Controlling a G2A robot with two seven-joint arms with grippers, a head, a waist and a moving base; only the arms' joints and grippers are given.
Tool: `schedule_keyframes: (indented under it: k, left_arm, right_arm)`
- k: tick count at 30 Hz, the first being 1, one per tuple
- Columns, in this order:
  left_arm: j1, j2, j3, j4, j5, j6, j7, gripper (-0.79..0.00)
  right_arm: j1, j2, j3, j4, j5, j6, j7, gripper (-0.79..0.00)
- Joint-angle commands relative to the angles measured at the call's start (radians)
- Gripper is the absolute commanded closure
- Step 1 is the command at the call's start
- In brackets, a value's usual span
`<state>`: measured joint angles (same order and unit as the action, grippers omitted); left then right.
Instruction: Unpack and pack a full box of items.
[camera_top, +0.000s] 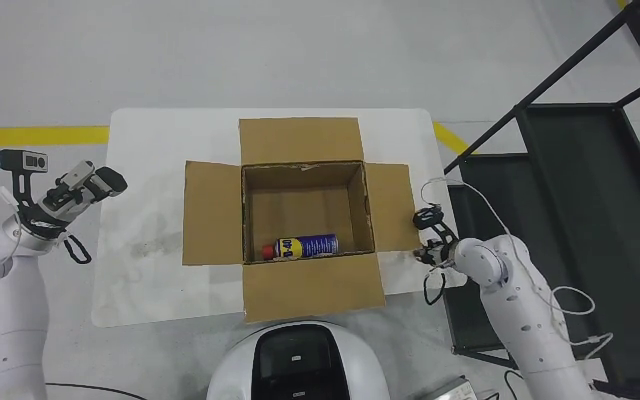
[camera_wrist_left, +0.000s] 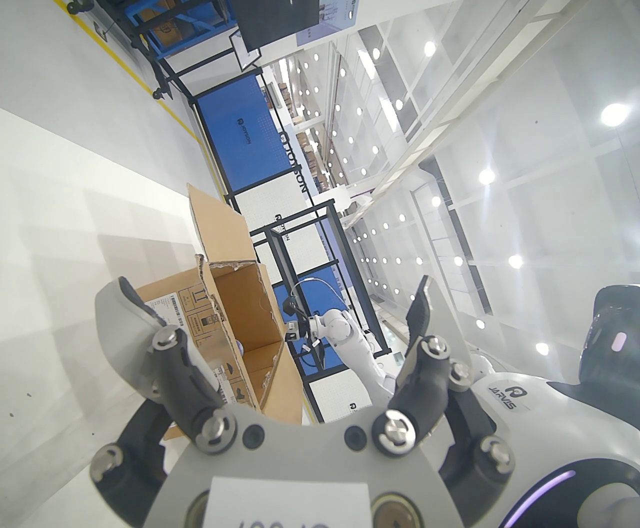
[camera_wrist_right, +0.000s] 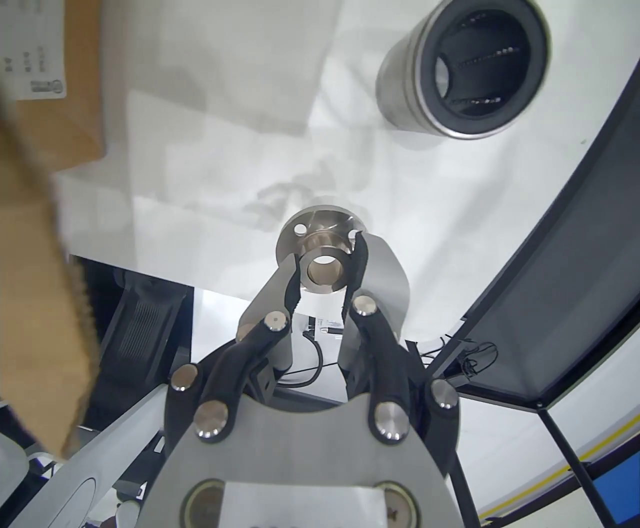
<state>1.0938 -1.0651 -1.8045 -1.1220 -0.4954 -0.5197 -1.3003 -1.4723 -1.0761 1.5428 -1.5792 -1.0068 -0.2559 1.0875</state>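
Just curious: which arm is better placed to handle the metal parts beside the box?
Right. The right pincer is closed on the flanged sleeve, with the bearing close by on the table. The left pincer hangs open and empty on the far side of the box.

Matt cardboard box (camera_top: 312, 285), shiny metal bushing (camera_wrist_right: 320, 240)

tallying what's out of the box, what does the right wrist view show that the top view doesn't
Right wrist view adds: the right gripper shut on a flanged bushing, and a linear bearing standing on end on the white table.
Top view adds: a spray can lying inside the cardboard box against its near wall, and the left gripper at the table's left edge.
Both share: the cardboard box, the white table, and the right gripper beside the box's right flap.
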Motion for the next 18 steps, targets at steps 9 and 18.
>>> schedule_keyframes:
  k: [9, 18]
  left_arm:
    - [0.0, 0.0, 0.0, 0.0, 0.0, 0.0, 0.0, -0.785]
    - [0.0, 0.0, 0.0, 0.0, 0.0, 0.0, 0.0, -0.785]
  right_arm:
    - [0.089, 0.0, -0.017, 0.169, 0.002, 0.012, -0.083, 0.0]
    - [0.149, 0.0, -0.056, 0.253, -0.038, 0.019, -0.112, -0.539]
